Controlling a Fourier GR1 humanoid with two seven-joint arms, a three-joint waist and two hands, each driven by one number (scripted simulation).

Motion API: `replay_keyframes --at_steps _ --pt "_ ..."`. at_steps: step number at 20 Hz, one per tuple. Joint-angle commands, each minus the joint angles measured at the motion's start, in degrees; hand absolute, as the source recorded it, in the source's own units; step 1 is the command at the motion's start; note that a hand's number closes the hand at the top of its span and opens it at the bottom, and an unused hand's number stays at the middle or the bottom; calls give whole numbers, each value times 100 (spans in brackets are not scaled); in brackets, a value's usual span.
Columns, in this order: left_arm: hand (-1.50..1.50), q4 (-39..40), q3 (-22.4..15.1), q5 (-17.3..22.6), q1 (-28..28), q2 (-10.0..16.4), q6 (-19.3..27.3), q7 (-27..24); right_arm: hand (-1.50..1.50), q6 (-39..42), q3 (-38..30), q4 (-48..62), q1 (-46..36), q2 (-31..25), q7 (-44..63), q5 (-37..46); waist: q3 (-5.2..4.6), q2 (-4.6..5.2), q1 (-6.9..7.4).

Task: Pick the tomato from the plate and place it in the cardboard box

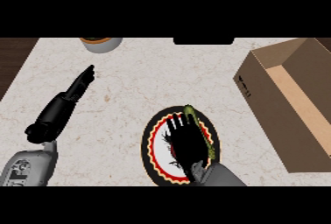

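Bare counter (241,127) lies between plate (146,146) and cardboard box (265,96); only the box's wall intervenes.

I count two hands: my left hand (77,87) and my right hand (184,140). On the table (142,78) there is one plate (150,148), one cardboard box (258,83), one grey bowl (101,43) and one greenish thing (189,109).

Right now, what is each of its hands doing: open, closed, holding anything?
Left hand: open, fingers straight, holding nothing.
Right hand: open, fingers spread over the round black-rimmed plate, nothing visibly held.
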Motion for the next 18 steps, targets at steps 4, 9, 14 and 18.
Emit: replay_keyframes --at_steps 4,9,14,18 --pt "0 -215 269 123 28 159 -350 133 -150 65 -304 288 63 175 -548 238 0 -2 9" --pt "0 -325 64 -69 323 -86 -127 -97 150 -1067 -37 926 -86 -27 -1509 593 2 1 29" --pt "0 409 201 -194 -133 -44 -150 -271 150 -1449 -5 1113 -190 272 -1584 1068 0 5 -7" --pt "0 32 229 37 -129 21 -307 -16 150 -1815 -1822 2178 -1176 280 -1240 -40 7 63 150"
